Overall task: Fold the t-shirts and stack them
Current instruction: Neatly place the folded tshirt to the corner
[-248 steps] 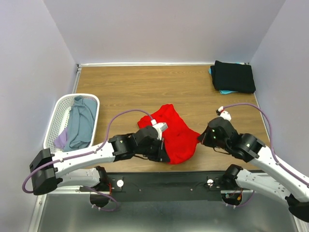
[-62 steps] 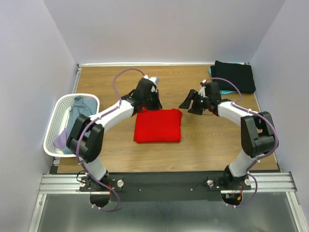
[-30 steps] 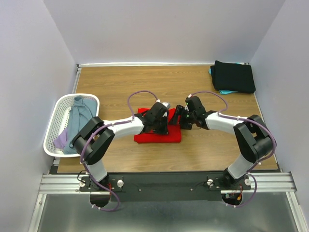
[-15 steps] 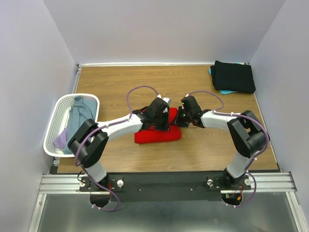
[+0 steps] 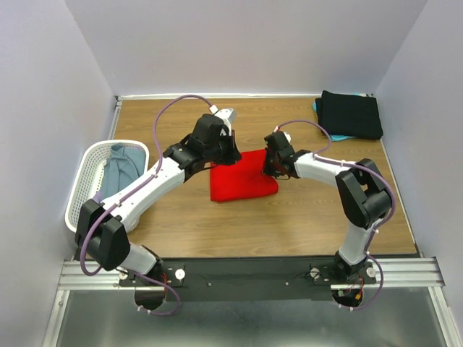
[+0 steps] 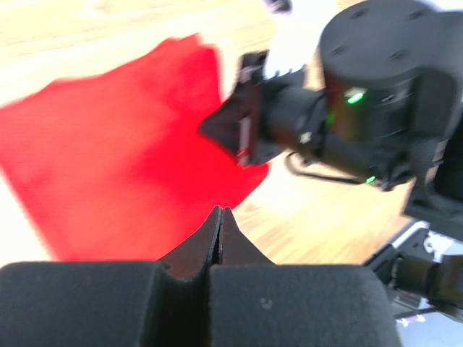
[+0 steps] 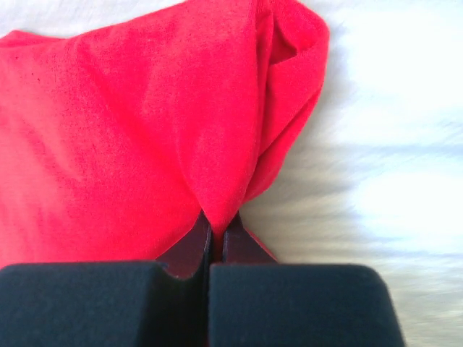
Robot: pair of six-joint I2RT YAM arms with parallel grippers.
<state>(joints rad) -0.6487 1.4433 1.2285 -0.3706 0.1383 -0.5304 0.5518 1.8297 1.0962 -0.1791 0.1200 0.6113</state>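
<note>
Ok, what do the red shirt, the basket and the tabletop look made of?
Red shirt: soft matte cloth, likely knit; it creases and bunches.
Basket: white, probably plastic; rigid mesh walls.
Tabletop: brown wood grain, possibly laminate; smooth, streaked.

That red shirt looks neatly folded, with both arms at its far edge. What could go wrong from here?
1. The right gripper pinches only a small bit of the red t-shirt near one corner. If it lifts or drags, the cloth might slip out or the layers fall open.
2. The left gripper is shut, but it holds no cloth. A one-sided pull could skew the fold.
</note>
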